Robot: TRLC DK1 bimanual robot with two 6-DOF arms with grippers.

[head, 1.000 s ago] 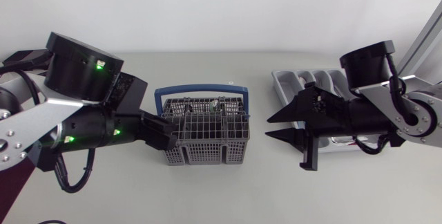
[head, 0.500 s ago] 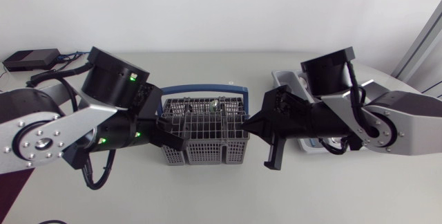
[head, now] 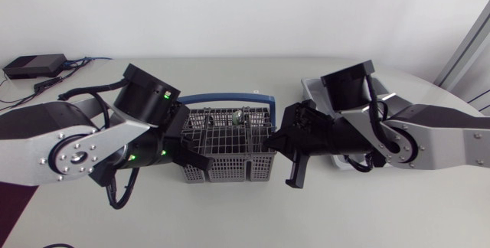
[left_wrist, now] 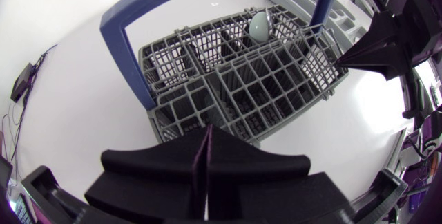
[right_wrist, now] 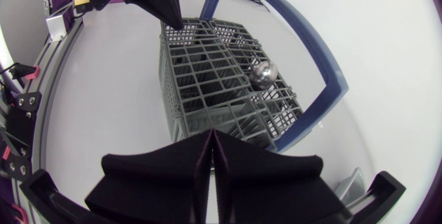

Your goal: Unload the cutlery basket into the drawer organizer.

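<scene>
The grey wire cutlery basket (head: 228,147) with a blue handle (head: 222,99) stands mid-table; a metal spoon (head: 239,115) rests in a rear cell. My left gripper (head: 184,151) is shut and empty, its tip against the basket's left wall. From the other side my right gripper (head: 274,141) is shut too, its tip at the right wall. The grey drawer organizer (head: 312,87) lies behind the right arm, mostly hidden. In the left wrist view the shut fingertips (left_wrist: 206,133) meet the basket (left_wrist: 242,79), spoon (left_wrist: 260,25) beyond. The right wrist view shows the basket (right_wrist: 221,79) and spoon (right_wrist: 264,73) ahead of its gripper (right_wrist: 210,135).
A small black box (head: 34,66) with cables sits at the table's far left corner. Each wrist view shows the other arm's gripper across the basket: the right one (left_wrist: 366,48) and the left one (right_wrist: 162,3). Bare table lies in front of the basket.
Both arms have swung in toward the basket from their sides. Both grippers went from open to shut, and their tips now sit at the basket's opposite walls.
</scene>
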